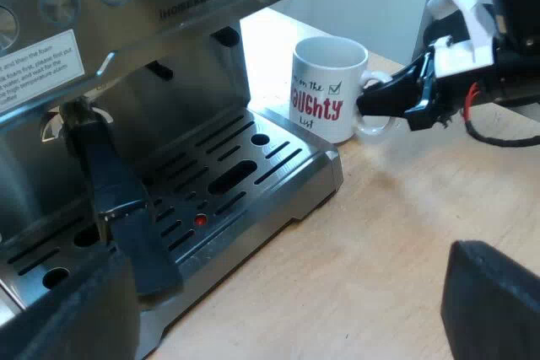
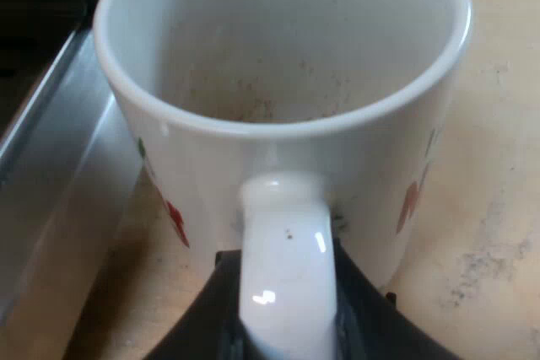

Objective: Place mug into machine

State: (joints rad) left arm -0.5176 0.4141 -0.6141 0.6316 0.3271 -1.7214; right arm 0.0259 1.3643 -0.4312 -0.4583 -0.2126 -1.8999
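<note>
Mug [image 1: 327, 86] stands on the bench [image 1: 405, 233] just beside the machine's drip tray [image 1: 278, 166], handle [image 2: 283, 233] pointing away from it and clenched in the right claw [image 1: 390, 107], while the left claw [image 1: 287, 326] hangs spread and empty.

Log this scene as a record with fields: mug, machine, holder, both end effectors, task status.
mug: upright and empty, on the table beside the drip tray, not on it
espresso machine: its drip tray faces the mug
holder: locked into the machine's front, dark handle over the drip tray
right end effector: shut on the mug's handle
left end effector: open, holding nothing, near the machine's front
task status: mug gripped, not yet in the machine
</note>
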